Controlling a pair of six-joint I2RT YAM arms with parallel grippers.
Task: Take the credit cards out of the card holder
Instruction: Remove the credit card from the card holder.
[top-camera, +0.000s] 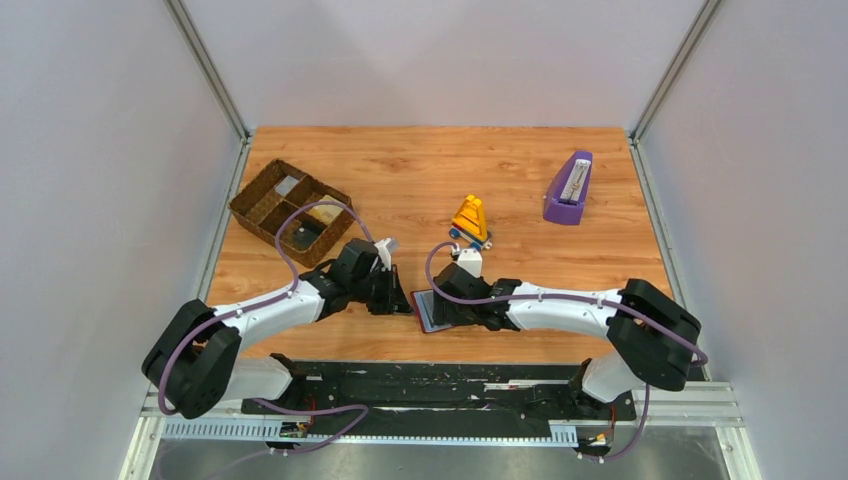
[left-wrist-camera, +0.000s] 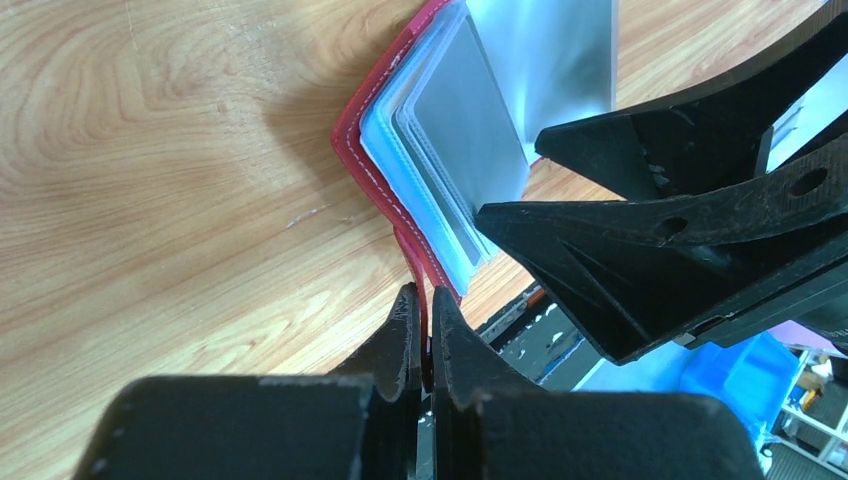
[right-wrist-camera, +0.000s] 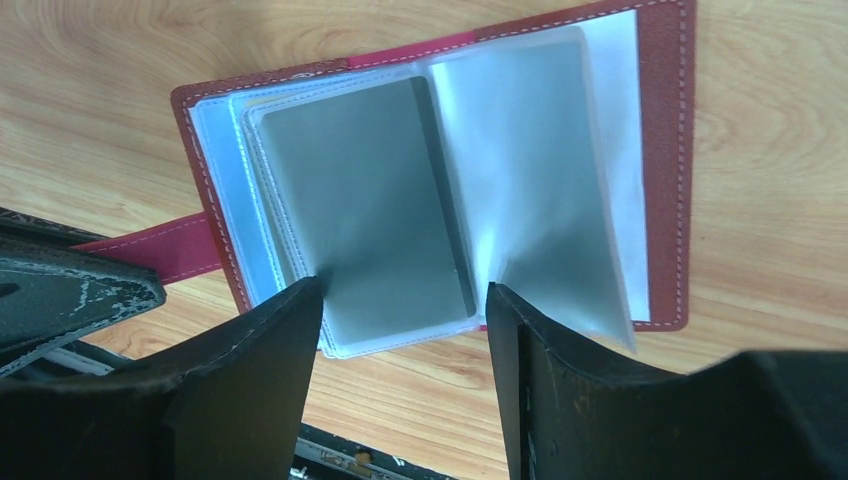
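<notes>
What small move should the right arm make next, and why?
Probably ease the right fingers down onto the grey card and close. They stand open astride its near edge, while the left fingers pinch the tab of the card holder.

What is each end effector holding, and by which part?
Left end effector is shut on the card holder's red snap tab. Right end effector is open, its fingers astride a plastic sleeve, gripping nothing.
</notes>
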